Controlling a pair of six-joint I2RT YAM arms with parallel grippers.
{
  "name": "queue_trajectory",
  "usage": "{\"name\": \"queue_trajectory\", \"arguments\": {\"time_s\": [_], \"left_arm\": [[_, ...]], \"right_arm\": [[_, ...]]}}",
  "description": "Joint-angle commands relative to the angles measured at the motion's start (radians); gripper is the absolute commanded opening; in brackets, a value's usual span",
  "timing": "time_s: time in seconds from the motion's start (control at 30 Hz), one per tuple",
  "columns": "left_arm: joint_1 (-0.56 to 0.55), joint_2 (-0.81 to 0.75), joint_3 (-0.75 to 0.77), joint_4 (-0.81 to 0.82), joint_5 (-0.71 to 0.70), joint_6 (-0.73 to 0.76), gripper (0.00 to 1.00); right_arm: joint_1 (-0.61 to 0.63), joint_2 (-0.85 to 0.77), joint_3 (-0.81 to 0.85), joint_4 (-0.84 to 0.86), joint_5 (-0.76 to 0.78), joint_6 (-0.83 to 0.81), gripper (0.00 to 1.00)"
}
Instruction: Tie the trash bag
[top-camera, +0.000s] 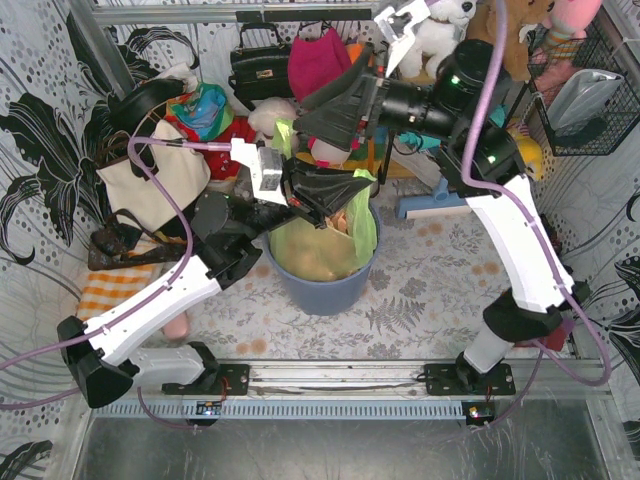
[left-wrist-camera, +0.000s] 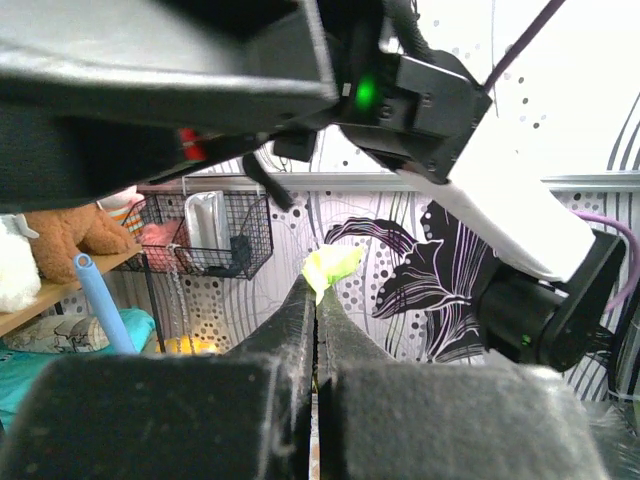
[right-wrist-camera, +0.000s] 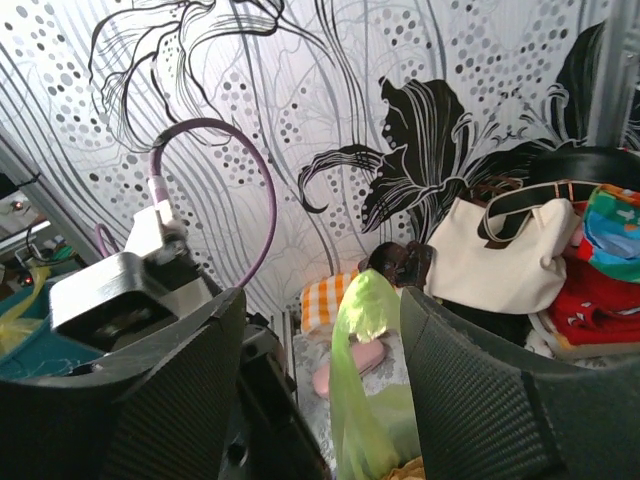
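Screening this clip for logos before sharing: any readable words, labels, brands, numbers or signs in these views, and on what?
No readable text in any view.
trash bag: plain plastic, no print showing.
blue bin: no label visible.
cream tote: no brand mark visible.
colourful cloth: pattern only, too blurred to tell if any of it is lettering.

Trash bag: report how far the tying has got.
Done: two strips of the trash bag are pulled up above the blue bin. In hand: the left pincer is shut on one strip; the right pincer stands open just short of the other, not gripping. Left: no knot shows, so the whole tie.
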Motion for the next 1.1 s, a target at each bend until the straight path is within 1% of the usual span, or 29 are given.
{"name": "queue_trajectory", "arguments": {"time_s": [0.0,0.07,0.13,0.3,0.47,0.6,0.8,0.93,1.07], "left_arm": [[0.005,-0.041,-0.034,0.086,0.021,0.01,0.0],[0.005,-0.049,-0.044,0.091,0.02,0.01,0.0],[0.005,-0.053,-0.048,0.088,0.019,0.01,0.0],[0.005,-0.05,-0.045,0.084,0.015,0.005,0.0],[0.005,-0.044,-0.044,0.087,0.016,-0.003,0.0],[0.005,-0.043,-0.045,0.09,0.018,-0.005,0.0],[0.005,-0.055,-0.053,0.088,-0.019,0.007,0.0],[0.005,-0.066,-0.041,0.082,-0.048,0.031,0.0],[0.006,-0.063,-0.01,0.075,-0.068,0.057,0.0]], "right_arm": [[0.026,0.098,0.139,-0.099,-0.057,-0.086,0.63],[0.033,0.122,0.17,-0.132,-0.047,-0.106,0.62],[0.037,0.124,0.164,-0.147,-0.019,-0.124,0.6],[0.042,0.099,0.104,-0.15,0.009,-0.143,0.49],[0.049,0.079,0.083,-0.14,0.028,-0.141,0.27],[0.057,0.069,0.078,-0.103,0.06,-0.117,0.0],[0.085,0.047,0.029,0.015,0.142,-0.033,0.0],[0.109,0.052,0.053,0.018,0.194,0.009,0.0],[0.124,0.078,0.095,-0.019,0.221,0.04,0.0]]}}
